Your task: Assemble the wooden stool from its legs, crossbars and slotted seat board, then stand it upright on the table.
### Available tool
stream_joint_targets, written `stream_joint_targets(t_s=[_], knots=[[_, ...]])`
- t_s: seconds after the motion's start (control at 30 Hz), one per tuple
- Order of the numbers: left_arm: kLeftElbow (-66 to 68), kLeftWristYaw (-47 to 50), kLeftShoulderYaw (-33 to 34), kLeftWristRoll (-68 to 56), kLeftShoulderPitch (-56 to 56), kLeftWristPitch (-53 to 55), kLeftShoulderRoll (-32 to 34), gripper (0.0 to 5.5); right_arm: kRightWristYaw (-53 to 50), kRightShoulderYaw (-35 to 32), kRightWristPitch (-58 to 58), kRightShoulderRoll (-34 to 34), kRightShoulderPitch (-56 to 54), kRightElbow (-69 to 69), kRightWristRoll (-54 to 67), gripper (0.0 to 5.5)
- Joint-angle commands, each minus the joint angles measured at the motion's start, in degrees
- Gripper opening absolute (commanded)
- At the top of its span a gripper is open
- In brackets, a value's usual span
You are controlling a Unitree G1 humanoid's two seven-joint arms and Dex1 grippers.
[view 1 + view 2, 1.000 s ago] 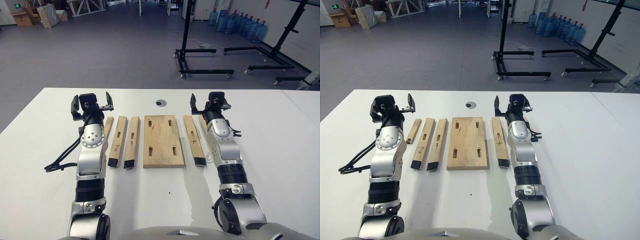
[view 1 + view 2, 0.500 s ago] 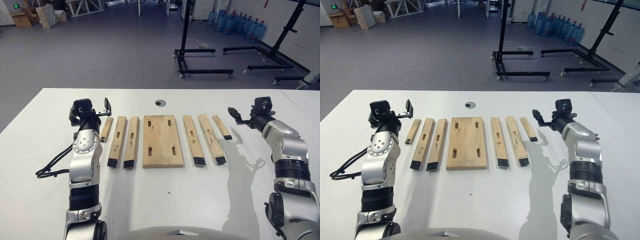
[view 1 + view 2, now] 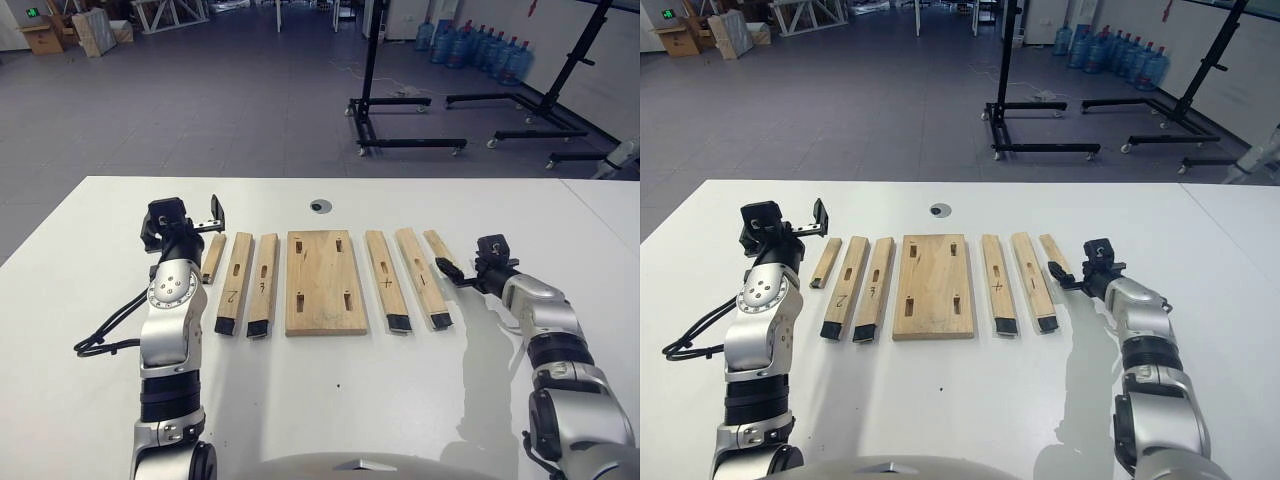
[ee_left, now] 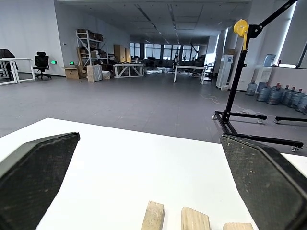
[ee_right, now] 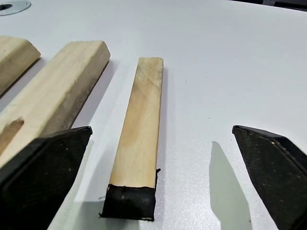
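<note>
Both arms wear smooth silver shells broken by black ribbed joint bands. The left arm [image 3: 170, 335] carries a round silver disc [image 3: 166, 291] ringed with small dark screws, and beside that disc a black cable [image 3: 84, 346] loops out. The left claw [image 3: 183, 213] and right claw [image 3: 462, 272] are black, with flat, angular, finely textured fingers [image 4: 38, 179].

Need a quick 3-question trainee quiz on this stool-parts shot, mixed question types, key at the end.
1. True or false: the seat board stands upright.
2. How many wooden sticks lie left of the seat board?
3. The open right gripper sits nearest: A the seat board; B those left sticks; C the short stick at the right end.
Key: 1 false, it lies flat; 2 three; 3 C.
</note>
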Motion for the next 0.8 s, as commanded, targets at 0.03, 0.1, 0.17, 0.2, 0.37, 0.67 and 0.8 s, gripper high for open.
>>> stream_joint_targets(t_s=[0.03, 0.1, 0.17, 0.2, 0.37, 0.67, 0.8], knots=[[-0.2, 0.1, -0.3, -0.2, 0.5, 0.3, -0.1, 5.4, -1.5, 1.0, -0.5, 0.9, -2.1, 3.7, -1.6, 5.21], [0.0, 0.1, -0.4, -0.2, 0.4, 0.2, -0.2, 5.4, -2.0, 0.7, 0.2, 1.0, -2.3, 5.7, -1.4, 4.84], [0.1, 0.1, -0.4, -0.2, 0.3, 0.2, -0.3, 5.4, -1.9, 0.2, 0.9, 1.3, -2.6, 6.7, -0.7, 4.47], [0.2, 0.1, -0.5, -0.2, 0.4, 0.1, -0.3, 5.4, -1.8, 0.1, 1.3, 1.4, -2.8, 7.1, -0.4, 4.32], [0.5, 0.3, -1.0, 0.1, 0.0, -0.2, -0.5, 5.4, -1.1, 1.1, 1.3, 1.9, -2.5, 6.5, -0.7, 3.38], [1.4, 0.3, -1.1, 0.4, -0.8, -0.8, -0.2, 5.4, -1.7, 4.3, -2.5, 3.1, -0.6, 6.8, -3.4, 1.9], [1.5, 0.2, -1.1, 0.5, -1.0, -0.9, 0.0, 5.4, -2.1, 4.6, -2.7, 3.2, -0.3, 8.4, -3.7, 1.28]])
